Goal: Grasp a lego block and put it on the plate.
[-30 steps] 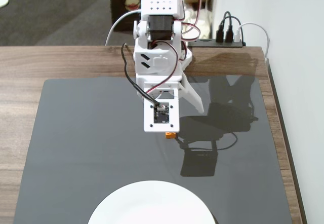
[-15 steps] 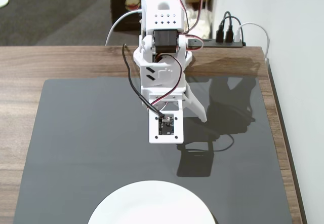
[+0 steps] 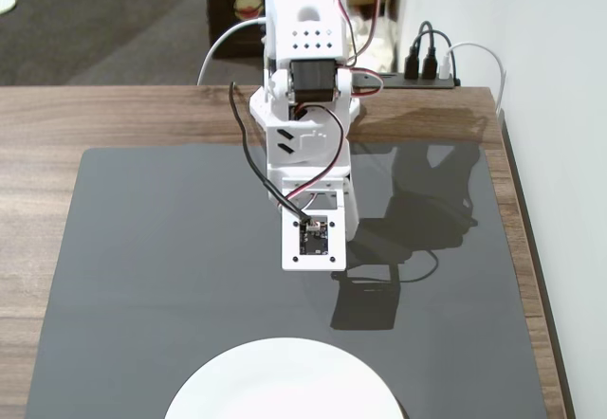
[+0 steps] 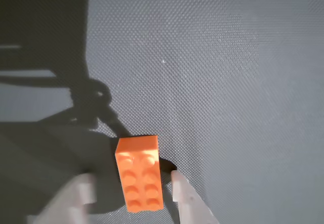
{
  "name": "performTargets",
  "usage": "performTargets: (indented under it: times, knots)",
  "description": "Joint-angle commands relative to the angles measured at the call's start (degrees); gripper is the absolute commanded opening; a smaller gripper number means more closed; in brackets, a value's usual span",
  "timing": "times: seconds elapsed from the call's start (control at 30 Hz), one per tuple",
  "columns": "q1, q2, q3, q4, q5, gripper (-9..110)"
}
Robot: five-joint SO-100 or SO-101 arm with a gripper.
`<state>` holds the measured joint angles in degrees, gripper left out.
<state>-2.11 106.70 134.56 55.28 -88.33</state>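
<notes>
Orange lego block [image 4: 139, 174] lies on the mat between the spread end effector [image 4: 134, 192] fingers.

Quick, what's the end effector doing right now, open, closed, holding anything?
End effector: open, fingers either side of the orange lego block on the mat, not yet clamped.
</notes>
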Motion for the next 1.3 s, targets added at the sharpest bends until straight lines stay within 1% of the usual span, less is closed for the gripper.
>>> performTargets:
  times: [0.0, 0.07, 0.13, 0.2, 0.57, 0.73, 1.17, 1.27]
  knots:
    - [-0.1, 0.2, 0.2, -0.7, 0.6, 10]
    - [-0.1, 0.1, 0.2, -1.0, 0.9, 6]
    - [-0.1, 0.1, 0.2, -1.1, 1.0, 6]
    - [-0.1, 0.1, 0.2, -1.2, 1.2, 4]
    - [-0.2, 1.5, -0.9, 0.0, 1.6, 4]
    - [0.0, 4.1, -6.8, 6.9, 1.6, 4]
    - [0.4, 7.8, -32.4, 28.0, 1.3, 4]
    - [0.5, 7.6, -36.5, 30.6, 1.1, 4]
